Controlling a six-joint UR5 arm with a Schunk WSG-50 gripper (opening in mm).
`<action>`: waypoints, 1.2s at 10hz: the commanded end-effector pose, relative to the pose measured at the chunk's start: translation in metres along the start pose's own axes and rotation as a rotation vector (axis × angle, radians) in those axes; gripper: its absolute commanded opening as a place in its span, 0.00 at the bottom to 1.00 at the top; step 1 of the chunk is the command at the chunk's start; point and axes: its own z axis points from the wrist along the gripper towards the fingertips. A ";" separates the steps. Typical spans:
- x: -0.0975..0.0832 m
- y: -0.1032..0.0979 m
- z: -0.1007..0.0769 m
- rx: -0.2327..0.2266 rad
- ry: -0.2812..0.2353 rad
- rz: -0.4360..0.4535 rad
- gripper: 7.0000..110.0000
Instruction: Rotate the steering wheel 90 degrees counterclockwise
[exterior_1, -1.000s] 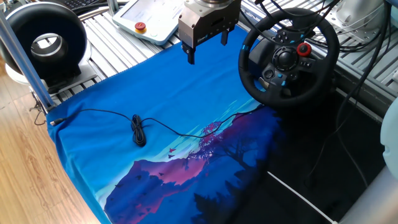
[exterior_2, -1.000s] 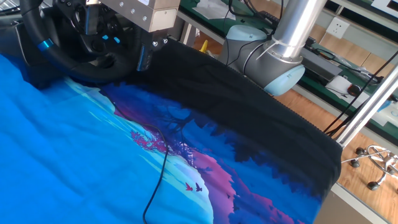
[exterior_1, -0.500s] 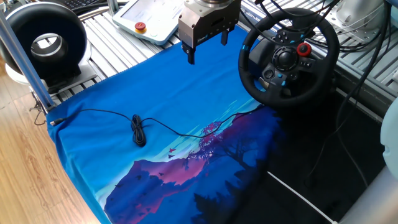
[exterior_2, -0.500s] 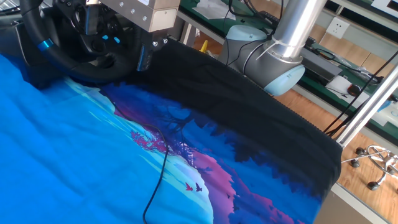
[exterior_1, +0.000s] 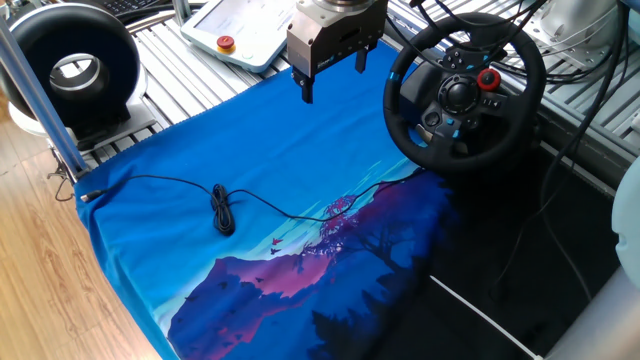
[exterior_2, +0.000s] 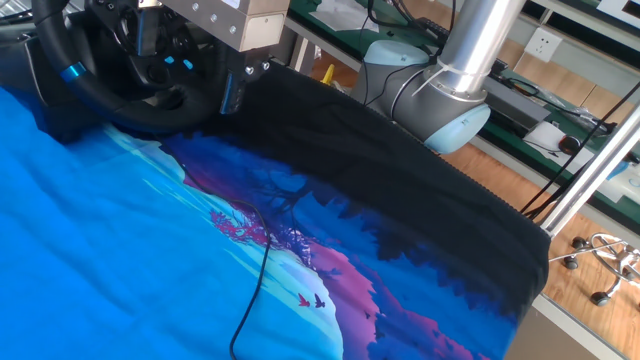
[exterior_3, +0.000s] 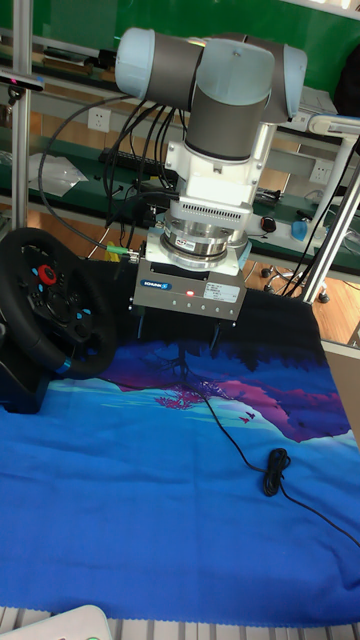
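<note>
Steering wheel (exterior_1: 462, 95): stands upright at one edge of the printed cloth (exterior_1: 250, 170), untouched.

Gripper (exterior_1: 335, 80): hangs near the wheel, clear of its rim. Fingers are spread wide and hold nothing.

Step in hand: approach, by judgement. No turn has been made.

Next move calls for: crossing to the rim, clamping it, then sweeping counterclockwise about the hub.

Change from the earlier frames: none visible. Gripper and wheel are unmoved.

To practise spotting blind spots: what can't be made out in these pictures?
- Steering wheel: other fixed view, top cut by the edge, hub partly behind the claw.
- Wheel's button markings: one fixed view, too small.
- Cable: other fixed view, runs off the bottom edge.
</note>
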 end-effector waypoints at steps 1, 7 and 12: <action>0.036 -0.012 -0.003 0.054 0.145 -0.041 0.99; 0.036 -0.010 -0.003 0.051 0.146 -0.040 0.00; 0.037 -0.013 -0.004 0.060 0.149 -0.039 0.00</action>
